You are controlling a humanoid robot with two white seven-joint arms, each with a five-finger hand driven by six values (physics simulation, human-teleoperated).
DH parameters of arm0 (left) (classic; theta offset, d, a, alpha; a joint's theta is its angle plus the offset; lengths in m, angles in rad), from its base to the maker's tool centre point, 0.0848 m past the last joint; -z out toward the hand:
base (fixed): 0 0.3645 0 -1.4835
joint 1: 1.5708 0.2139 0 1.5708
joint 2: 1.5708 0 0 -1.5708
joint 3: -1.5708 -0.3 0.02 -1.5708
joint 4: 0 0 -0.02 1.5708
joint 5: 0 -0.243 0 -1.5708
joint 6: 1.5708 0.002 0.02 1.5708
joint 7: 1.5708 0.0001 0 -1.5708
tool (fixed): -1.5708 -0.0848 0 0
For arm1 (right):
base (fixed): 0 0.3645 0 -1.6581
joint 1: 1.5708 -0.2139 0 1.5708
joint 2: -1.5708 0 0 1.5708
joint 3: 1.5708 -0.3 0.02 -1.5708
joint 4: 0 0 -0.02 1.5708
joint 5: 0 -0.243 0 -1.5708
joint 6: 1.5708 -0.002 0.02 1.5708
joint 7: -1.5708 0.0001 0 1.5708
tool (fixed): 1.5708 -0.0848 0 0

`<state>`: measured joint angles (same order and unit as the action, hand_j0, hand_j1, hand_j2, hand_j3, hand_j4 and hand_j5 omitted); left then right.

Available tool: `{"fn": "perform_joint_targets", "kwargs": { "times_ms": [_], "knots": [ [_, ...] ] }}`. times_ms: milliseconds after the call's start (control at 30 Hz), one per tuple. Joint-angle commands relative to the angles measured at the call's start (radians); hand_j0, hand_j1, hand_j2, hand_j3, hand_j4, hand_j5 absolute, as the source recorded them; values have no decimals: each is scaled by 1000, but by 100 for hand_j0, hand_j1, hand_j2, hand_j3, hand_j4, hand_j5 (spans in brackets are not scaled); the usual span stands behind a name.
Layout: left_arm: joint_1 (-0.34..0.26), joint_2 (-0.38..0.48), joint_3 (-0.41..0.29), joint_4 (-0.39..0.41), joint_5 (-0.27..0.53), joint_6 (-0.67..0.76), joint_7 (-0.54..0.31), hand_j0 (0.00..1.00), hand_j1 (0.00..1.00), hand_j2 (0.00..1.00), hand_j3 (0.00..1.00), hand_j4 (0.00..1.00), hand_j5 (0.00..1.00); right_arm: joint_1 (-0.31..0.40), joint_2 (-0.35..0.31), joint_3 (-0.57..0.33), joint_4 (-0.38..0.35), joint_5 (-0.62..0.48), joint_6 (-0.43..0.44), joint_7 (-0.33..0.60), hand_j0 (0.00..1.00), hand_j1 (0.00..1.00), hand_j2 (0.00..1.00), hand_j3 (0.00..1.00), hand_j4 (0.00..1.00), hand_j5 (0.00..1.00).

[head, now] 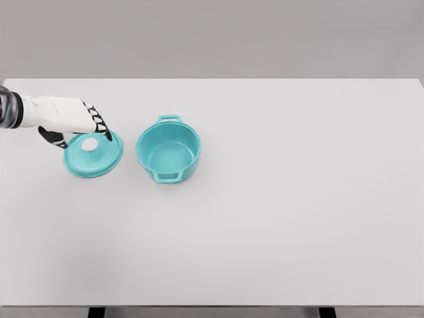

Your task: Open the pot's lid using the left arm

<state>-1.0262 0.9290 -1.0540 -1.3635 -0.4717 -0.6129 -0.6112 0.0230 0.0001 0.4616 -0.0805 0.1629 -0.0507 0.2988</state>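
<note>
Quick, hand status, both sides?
Left hand: over the teal lid, fingers at its white knob; grip cannot be told.
Right hand: not in view.

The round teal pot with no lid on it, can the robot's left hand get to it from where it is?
Probably yes. The left hand is over the teal lid, just beside the open teal pot, and nothing lies between them.
</note>
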Motion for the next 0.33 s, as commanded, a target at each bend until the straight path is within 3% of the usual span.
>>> {"fn": "perform_joint_targets", "kwargs": {
  "times_ms": [0, 33, 100, 133, 167, 300],
  "knots": [
    [0, 2, 0, 3, 5, 2, 0, 100, 100, 100, 100, 100, 100, 0, 0, 0, 1, 0, 0, 0, 100, 100, 100, 100, 100, 100],
    [0, 2, 0, 17, 8, 2, 0, 100, 100, 100, 100, 100, 100, 0, 0, 0, -1, 0, 0, 0, 100, 100, 100, 100, 100, 100],
    [-3, -2, 5, 226, 21, 2, 0, 100, 100, 100, 100, 100, 100, 0, 0, 0, -1, 0, 0, 0, 100, 100, 100, 100, 100, 100],
    [-9, -10, 8, 349, 64, 2, 0, 100, 100, 100, 100, 100, 100, 0, 0, 0, -1, 0, 0, 0, 100, 100, 100, 100, 100, 100],
    [-11, -12, 9, 415, 105, 2, 0, 100, 100, 100, 100, 100, 100, 0, 0, 0, -1, 0, 0, 0, 100, 100, 100, 100, 100, 100],
    [-11, -13, 11, 449, 120, 2, 0, 100, 100, 100, 100, 100, 100, 0, 0, 0, 1, 0, 0, 0, 100, 100, 100, 100, 100, 100]
  ]
}}
